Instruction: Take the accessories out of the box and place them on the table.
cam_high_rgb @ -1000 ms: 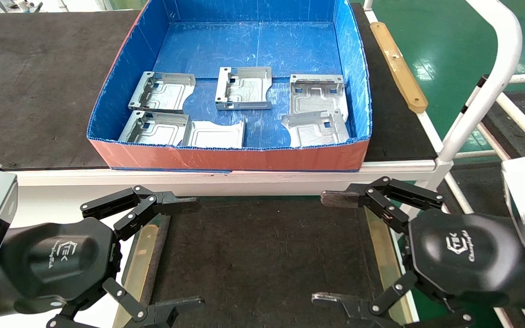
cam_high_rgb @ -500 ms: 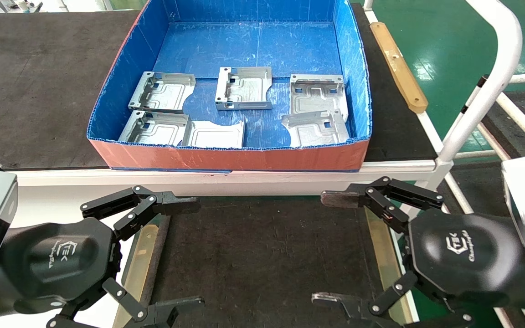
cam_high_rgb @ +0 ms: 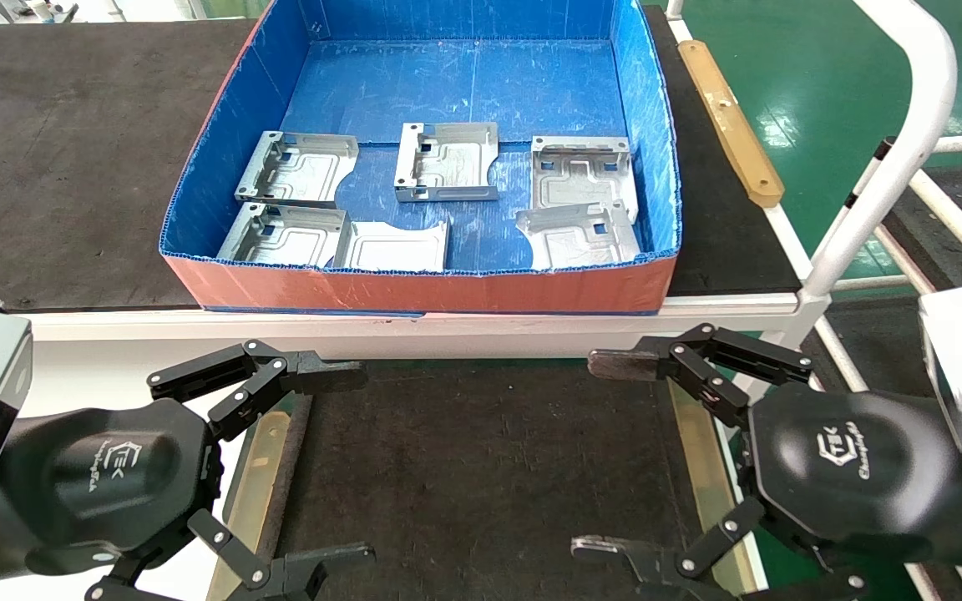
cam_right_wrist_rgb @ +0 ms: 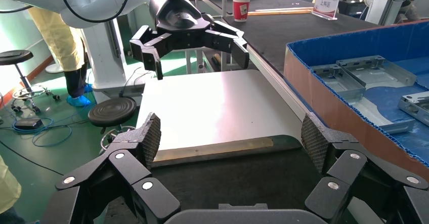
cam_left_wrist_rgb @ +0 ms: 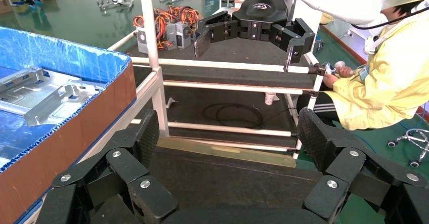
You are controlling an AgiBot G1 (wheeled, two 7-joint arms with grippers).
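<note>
Six plates [cam_high_rgb: 446,163] lie flat in the box [cam_high_rgb: 422,292] beyond the desk's [cam_high_rgb: 481,467] far edge. Left hand [cam_high_rgb: 326,463] and right hand [cam_high_rgb: 615,455] hover wide, empty.

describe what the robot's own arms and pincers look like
Both the left pincer and right pincer are matte black, with bolted linkage bars, silver rivets and textured finger pads. Each has a rounded black palm housing with a small white logo. A boxy grey-white wrist block sits behind each.

Head camera angled steeply down over the box [cam_high_rgb: 422,288] and table [cam_high_rgb: 481,467], wrist cameras low, facing each other across the table, each catching the box's near wall
</note>
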